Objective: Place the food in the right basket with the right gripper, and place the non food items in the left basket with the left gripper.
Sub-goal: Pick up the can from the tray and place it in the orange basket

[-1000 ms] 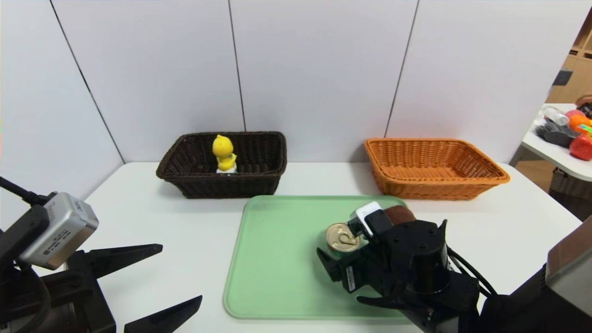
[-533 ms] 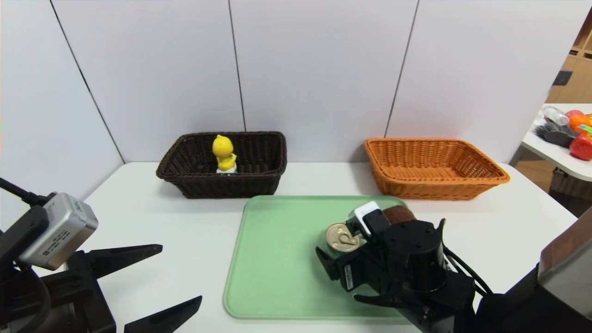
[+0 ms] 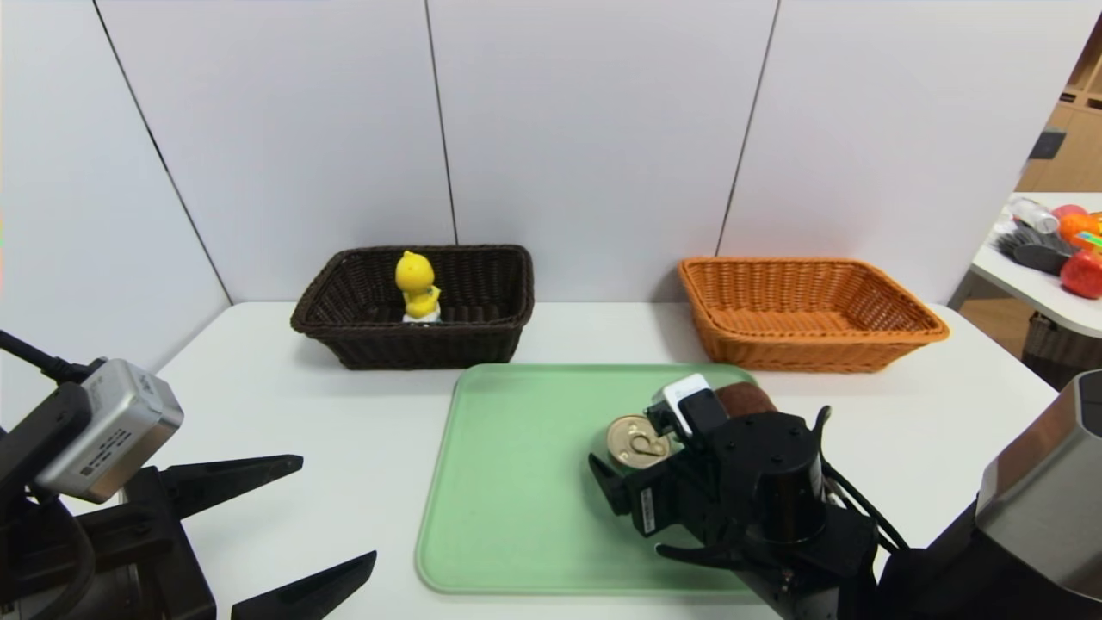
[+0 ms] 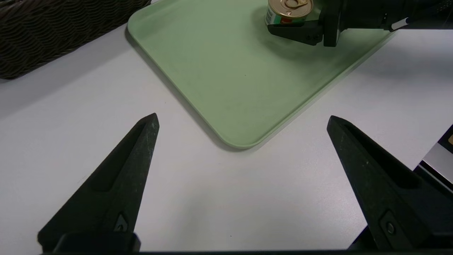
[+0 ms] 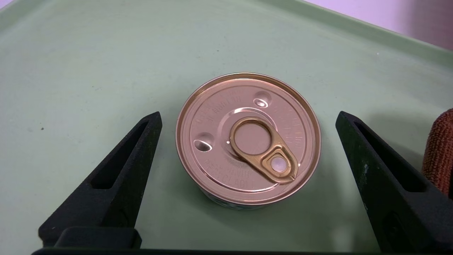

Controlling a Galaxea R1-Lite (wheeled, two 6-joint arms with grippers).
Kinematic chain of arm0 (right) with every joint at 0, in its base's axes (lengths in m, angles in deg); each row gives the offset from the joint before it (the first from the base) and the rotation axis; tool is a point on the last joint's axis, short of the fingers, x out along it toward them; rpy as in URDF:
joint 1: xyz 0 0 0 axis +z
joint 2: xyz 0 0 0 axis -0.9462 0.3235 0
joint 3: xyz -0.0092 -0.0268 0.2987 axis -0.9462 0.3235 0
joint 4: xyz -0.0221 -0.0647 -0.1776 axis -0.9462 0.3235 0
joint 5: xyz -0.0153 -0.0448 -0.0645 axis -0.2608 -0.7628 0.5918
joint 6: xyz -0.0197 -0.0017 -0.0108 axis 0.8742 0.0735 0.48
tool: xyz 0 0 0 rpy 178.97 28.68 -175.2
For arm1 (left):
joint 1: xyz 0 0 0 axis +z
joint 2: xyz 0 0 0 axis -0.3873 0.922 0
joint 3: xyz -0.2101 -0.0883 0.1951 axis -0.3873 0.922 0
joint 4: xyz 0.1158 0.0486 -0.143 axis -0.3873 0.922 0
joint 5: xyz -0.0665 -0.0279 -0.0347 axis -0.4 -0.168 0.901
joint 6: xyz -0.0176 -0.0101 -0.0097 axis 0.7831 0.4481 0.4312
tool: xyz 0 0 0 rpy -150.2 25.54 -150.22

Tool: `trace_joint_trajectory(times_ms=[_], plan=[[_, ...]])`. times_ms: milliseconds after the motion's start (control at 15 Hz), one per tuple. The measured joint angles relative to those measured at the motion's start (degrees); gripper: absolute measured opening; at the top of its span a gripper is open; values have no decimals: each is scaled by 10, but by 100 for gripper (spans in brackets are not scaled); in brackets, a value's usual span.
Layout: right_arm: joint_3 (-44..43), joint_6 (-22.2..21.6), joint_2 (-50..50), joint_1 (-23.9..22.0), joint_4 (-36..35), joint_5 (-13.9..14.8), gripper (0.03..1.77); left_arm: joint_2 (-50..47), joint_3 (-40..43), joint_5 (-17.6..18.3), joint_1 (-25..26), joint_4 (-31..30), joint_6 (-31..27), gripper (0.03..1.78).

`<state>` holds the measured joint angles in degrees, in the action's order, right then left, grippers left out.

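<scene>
Right gripper [image 5: 249, 113]: fingers spread, can [image 5: 247, 138] upright between them, gaps both sides. Lower straight, keep it centred, pinch its sides; mind the towel [image 5: 439, 152] outside one finger.

White table [image 3: 284, 508]: 2 baskets, dark brown [image 3: 422, 346] and orange-tan [image 3: 801, 351], plus green tray [image 3: 516, 517].

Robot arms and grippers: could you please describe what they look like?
Both the left gripper and right gripper are black, with long, tapering, pointed fingers that have slots cut into them. The left arm carries a silver, box-shaped camera with a printed label and black cable. The right arm has black and silver sections, dark cables and a small white label.
</scene>
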<state>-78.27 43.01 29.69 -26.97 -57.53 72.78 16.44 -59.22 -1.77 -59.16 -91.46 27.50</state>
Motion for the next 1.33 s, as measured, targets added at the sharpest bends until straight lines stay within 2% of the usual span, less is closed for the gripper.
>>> trace_joint_trajectory(times_ms=[467,800,1067,1133,1333], plan=[[-2,-27,1,-1,2,-2,170,0,0,0,0,0,0,169],[-2,-29,2,-5,2,-2,170,0,0,0,0,0,0,169],[-2,-26,6,-4,1,2,109,0,-1,1,0,0,0,169],[-2,-26,7,-4,0,1,103,0,-1,1,0,0,0,169],[-1,-25,8,-3,0,1,99,1,-1,1,0,0,0,169]])
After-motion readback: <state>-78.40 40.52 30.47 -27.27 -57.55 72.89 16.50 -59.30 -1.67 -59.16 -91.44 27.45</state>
